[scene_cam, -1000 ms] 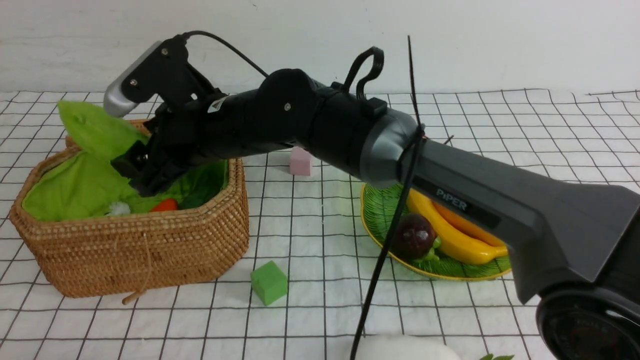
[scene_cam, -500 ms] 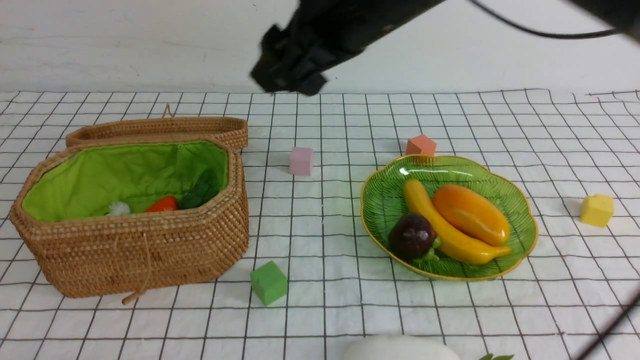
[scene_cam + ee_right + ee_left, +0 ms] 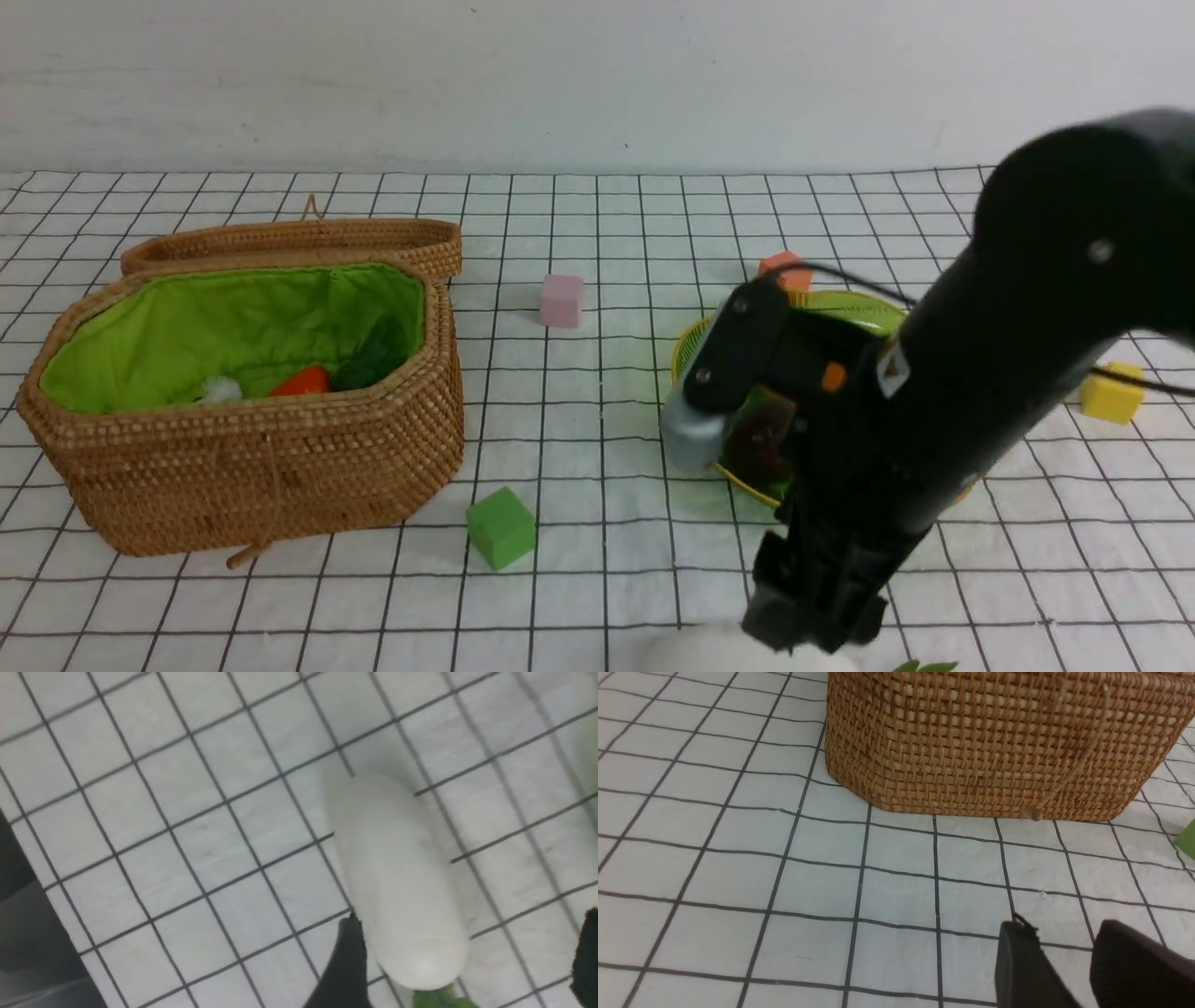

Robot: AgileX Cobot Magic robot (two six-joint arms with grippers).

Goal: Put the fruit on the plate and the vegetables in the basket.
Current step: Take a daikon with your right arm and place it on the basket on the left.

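The white radish (image 3: pixel 397 877) lies on the checked cloth at the front edge, green leaves (image 3: pixel 439 998) at one end. My right gripper (image 3: pixel 469 917) hangs open just over that leafy end, one finger (image 3: pixel 348 961) close beside the radish. From the front the right gripper (image 3: pixel 810 627) stands above the radish (image 3: pixel 747 655). The arm covers most of the green plate (image 3: pixel 693 359); only part of the mangosteen (image 3: pixel 754 439) shows there. The basket (image 3: pixel 280 467) holds the carrot (image 3: pixel 303 381). My left gripper (image 3: pixel 1062 926) sits low by the basket wall (image 3: pixel 994 742), open and holding nothing.
Foam cubes lie on the cloth: a green cube (image 3: pixel 502 527) in front of the basket, a pink cube (image 3: pixel 561 301) mid-table, an orange cube (image 3: pixel 789 269) behind the plate, a yellow cube (image 3: pixel 1113 392) at the right. The basket lid (image 3: pixel 299 241) lies open behind it.
My right arm has left the basket, swung high across the table and come down at the front edge over the radish. The basket's contents have not moved.
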